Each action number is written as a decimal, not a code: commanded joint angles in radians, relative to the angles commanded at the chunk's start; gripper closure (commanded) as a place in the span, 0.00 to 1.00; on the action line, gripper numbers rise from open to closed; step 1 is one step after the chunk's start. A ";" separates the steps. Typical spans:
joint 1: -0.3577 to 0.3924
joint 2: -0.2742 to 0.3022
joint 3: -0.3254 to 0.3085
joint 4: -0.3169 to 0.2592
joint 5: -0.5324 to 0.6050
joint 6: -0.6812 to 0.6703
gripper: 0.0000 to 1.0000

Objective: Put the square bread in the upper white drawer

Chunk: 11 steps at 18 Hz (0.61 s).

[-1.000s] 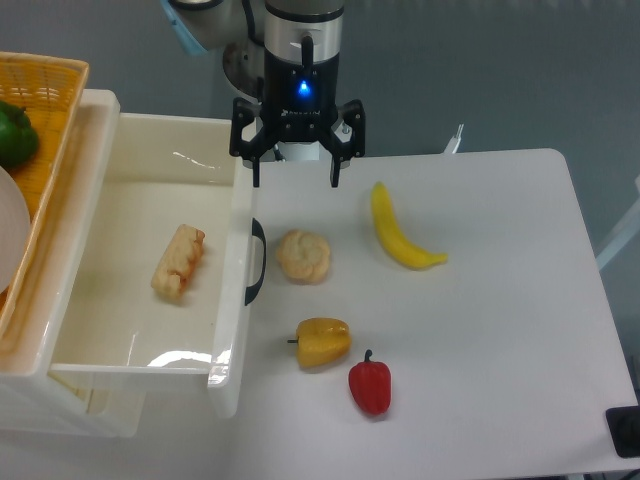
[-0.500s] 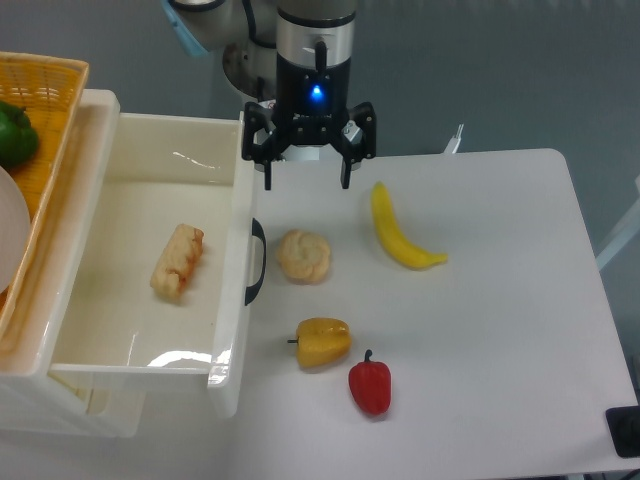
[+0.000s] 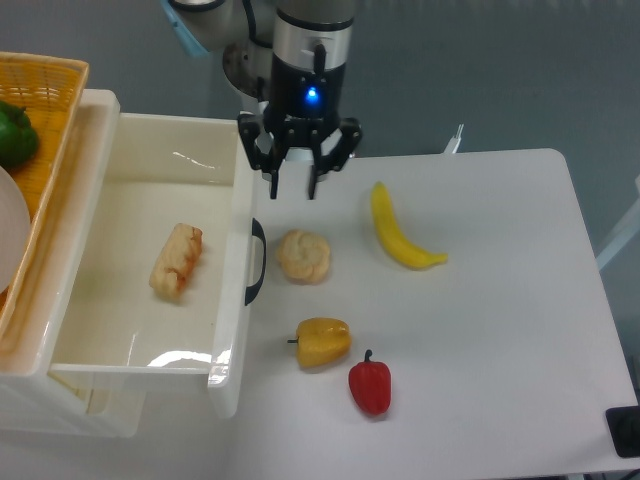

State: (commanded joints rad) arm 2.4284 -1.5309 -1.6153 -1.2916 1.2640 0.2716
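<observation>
Task judged done: square bread point(image 3: 177, 262), tan and crusty with a toasted edge, lying loose on the floor of the glossy upper white drawer point(image 3: 235, 300) at the worktop's left edge. Claw point(image 3: 292, 187) narrowly spread, pinching nothing, near the far edge. Best lifted straight, clear of the drawer's black handle and the lumpy bun point(image 3: 303, 255).

Square bread point(image 3: 177, 262) inside upper white drawer point(image 3: 233, 330), left of bun point(image 3: 303, 255).
</observation>
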 joint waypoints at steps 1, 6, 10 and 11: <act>-0.011 -0.003 0.002 0.002 0.000 -0.009 0.41; -0.074 -0.028 0.014 0.005 0.002 -0.009 0.00; -0.078 -0.028 0.015 0.005 0.002 -0.005 0.00; -0.078 -0.029 0.015 0.006 0.003 0.007 0.00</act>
State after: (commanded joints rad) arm 2.3501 -1.5600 -1.5999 -1.2855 1.2671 0.2791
